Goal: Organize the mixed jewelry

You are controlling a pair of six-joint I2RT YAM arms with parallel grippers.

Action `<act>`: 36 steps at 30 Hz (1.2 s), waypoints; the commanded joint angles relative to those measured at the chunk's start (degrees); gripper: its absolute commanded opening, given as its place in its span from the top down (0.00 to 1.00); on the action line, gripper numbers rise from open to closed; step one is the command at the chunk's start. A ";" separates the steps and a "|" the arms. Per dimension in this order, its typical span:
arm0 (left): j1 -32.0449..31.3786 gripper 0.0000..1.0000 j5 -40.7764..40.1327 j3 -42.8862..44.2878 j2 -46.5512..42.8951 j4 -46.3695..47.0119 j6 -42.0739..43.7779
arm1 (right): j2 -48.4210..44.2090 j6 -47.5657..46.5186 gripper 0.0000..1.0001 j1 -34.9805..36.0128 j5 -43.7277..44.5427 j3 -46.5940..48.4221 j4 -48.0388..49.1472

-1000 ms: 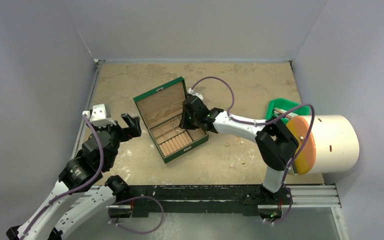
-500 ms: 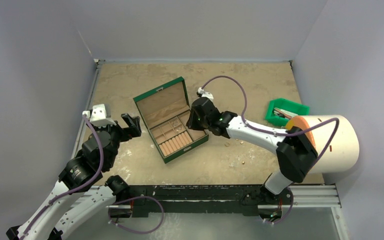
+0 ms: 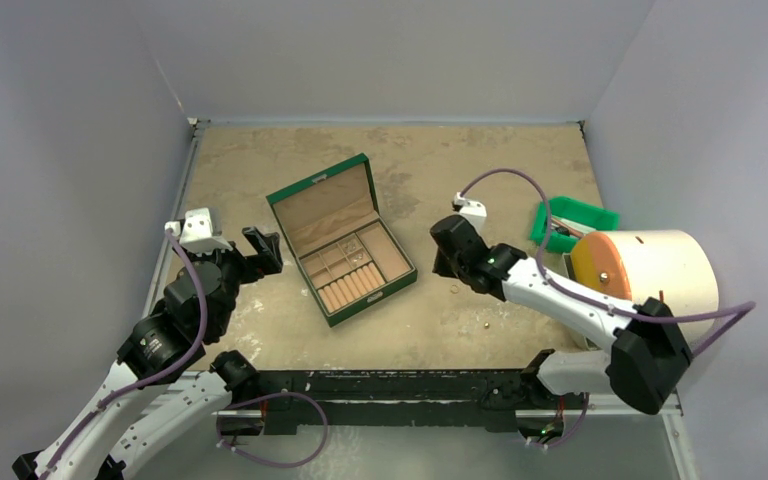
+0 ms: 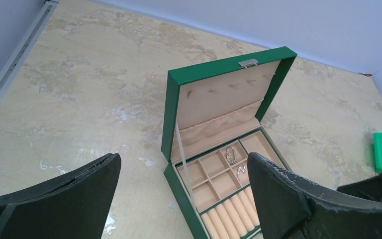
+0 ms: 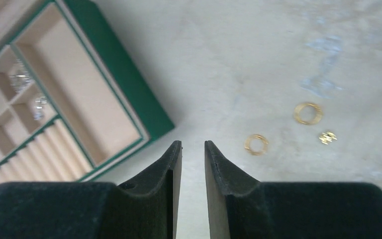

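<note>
The green box lies open mid-table, lid tilted back. Two silver pieces of the jewelry rest in its small tan compartments, also visible in the right wrist view. Two gold-coloured rings and a tiny gold piece lie loose on the table right of the box; one ring shows from above. My right gripper hovers between box and rings, its jaws a narrow gap apart, holding nothing. My left gripper stands wide open left of the box.
A green bin with some items sits at the right edge. A big white cylinder with an orange face stands in front of it, close to my right arm. Walls enclose the table on three sides.
My right gripper has drawn back from over the box's right compartment and moved right, above the table beside the loose rings. The left arm has stayed still.
</note>
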 commanded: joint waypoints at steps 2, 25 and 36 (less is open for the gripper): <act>0.28 0.01 -0.44 2.03 0.46 1.61 0.04 | -6.19 1.83 0.73 -2.08 6.73 -4.90 -6.16; 0.87 0.02 0.22 2.00 1.68 1.73 0.20 | 1.11 3.76 0.73 -13.94 5.40 -9.99 -5.44; 0.83 0.02 0.31 1.99 1.58 1.76 0.21 | 4.07 4.33 0.79 -14.64 5.17 -9.83 -4.89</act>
